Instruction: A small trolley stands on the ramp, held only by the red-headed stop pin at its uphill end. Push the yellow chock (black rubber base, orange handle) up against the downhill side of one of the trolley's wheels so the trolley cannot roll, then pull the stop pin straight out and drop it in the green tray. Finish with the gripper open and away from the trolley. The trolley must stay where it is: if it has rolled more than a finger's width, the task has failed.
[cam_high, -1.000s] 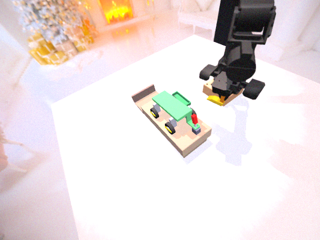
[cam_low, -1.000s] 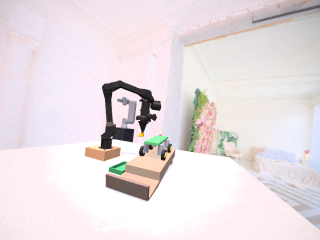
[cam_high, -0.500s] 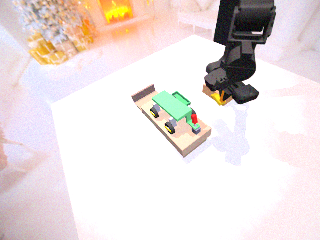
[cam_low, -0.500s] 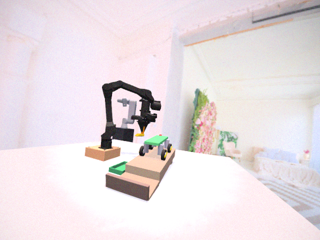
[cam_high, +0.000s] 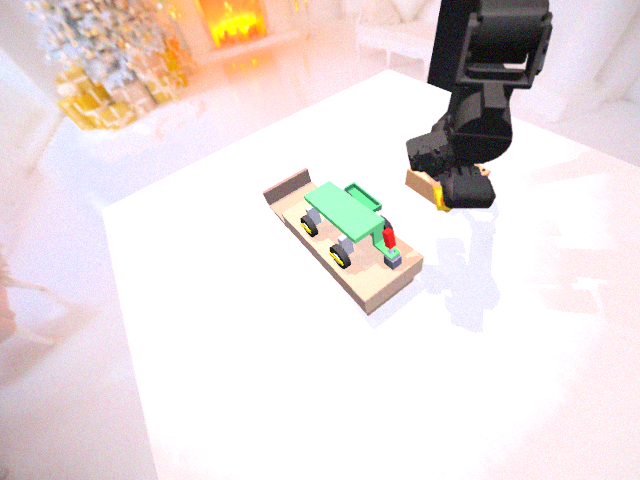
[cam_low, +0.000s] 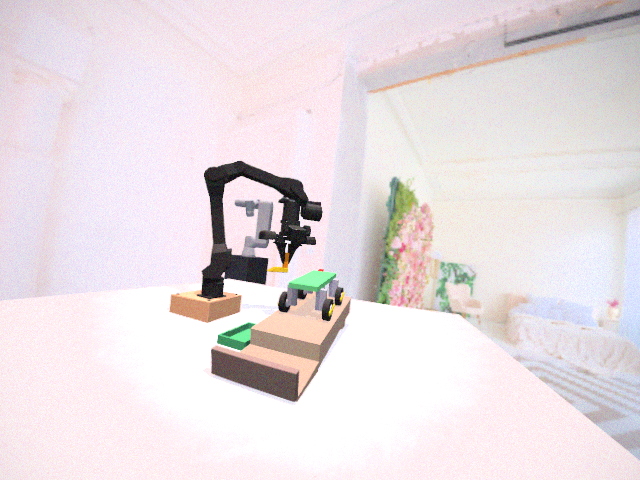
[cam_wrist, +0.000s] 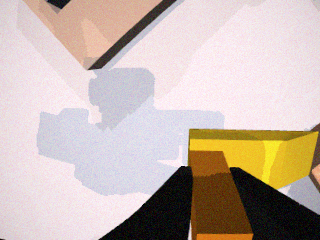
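Note:
My gripper (cam_low: 286, 261) (cam_wrist: 208, 177) is shut on the orange handle of the yellow chock (cam_high: 440, 198) (cam_low: 277, 269) (cam_wrist: 250, 152). The chock hangs in the air, between the arm's base and the uphill end of the ramp (cam_high: 369, 283) (cam_low: 289, 333). In the top view the fingertips are hidden by the gripper's body. The green trolley (cam_high: 343, 211) (cam_low: 313, 280) stands on the ramp. The red-headed stop pin (cam_high: 388, 238) (cam_low: 321, 270) is upright at its uphill end. The green tray (cam_high: 379, 207) (cam_low: 231, 343) lies beside the ramp. The chock's black rubber base cannot be made out.
The arm's wooden base block (cam_high: 420, 186) (cam_low: 193, 306) stands behind the gripper in the top view. A dark end board (cam_high: 287, 187) (cam_low: 253, 373) closes the ramp's downhill end. A wooden corner (cam_wrist: 107, 30) shows at the top left of the wrist view.

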